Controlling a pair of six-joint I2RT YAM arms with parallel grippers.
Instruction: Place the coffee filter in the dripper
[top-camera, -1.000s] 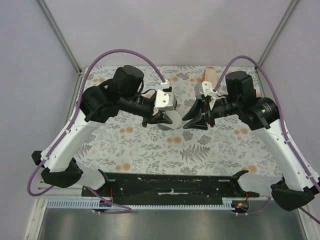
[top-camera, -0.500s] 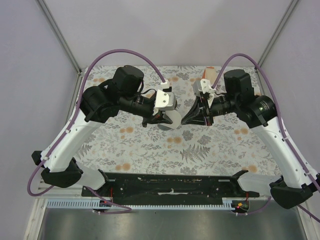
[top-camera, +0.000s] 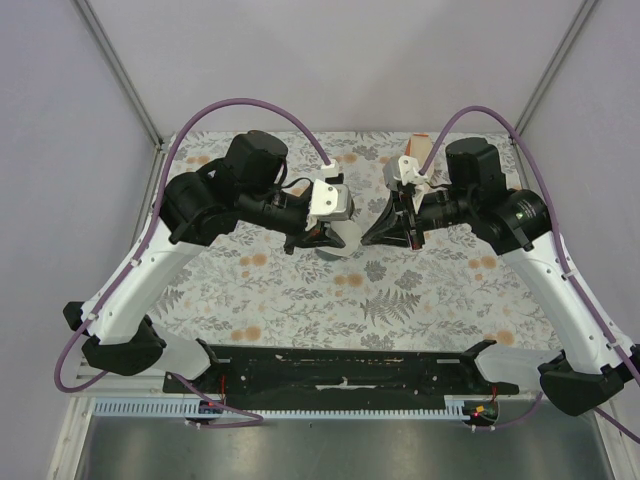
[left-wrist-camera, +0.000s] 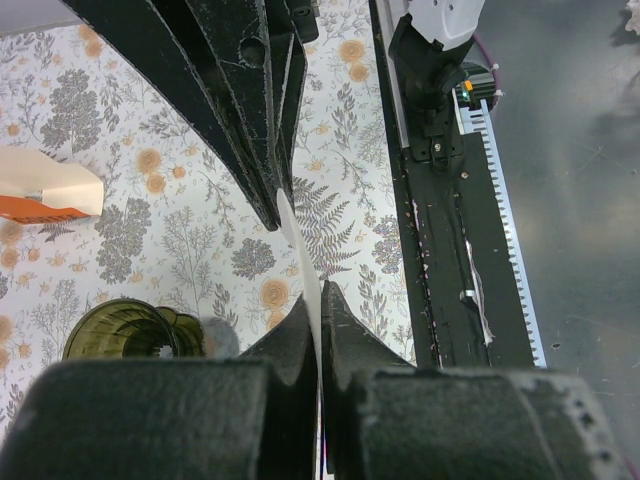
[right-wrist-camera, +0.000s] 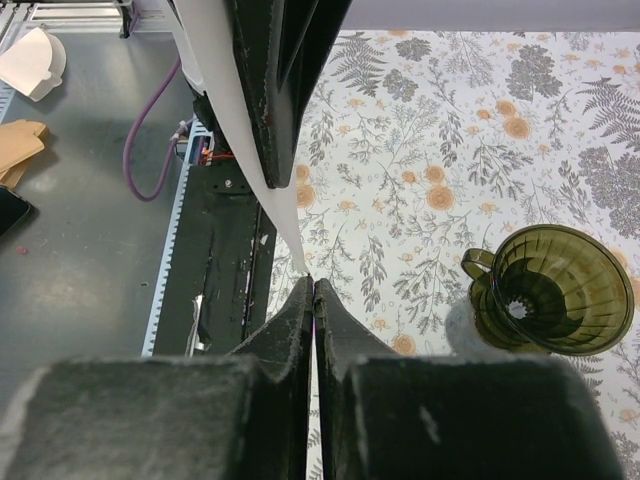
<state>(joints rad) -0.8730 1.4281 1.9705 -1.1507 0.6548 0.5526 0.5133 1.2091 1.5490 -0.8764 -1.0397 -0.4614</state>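
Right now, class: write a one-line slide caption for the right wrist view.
Right gripper and left gripper pinch the coffee filter, dripper empty nearby.

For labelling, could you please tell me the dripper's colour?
The dripper is translucent olive green; right wrist view.

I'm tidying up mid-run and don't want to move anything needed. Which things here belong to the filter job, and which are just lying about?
In use: coffee filter, pinched by left gripper and right gripper; dripper.
Lying about: orange-and-white pack; spare white filter; brown papers.
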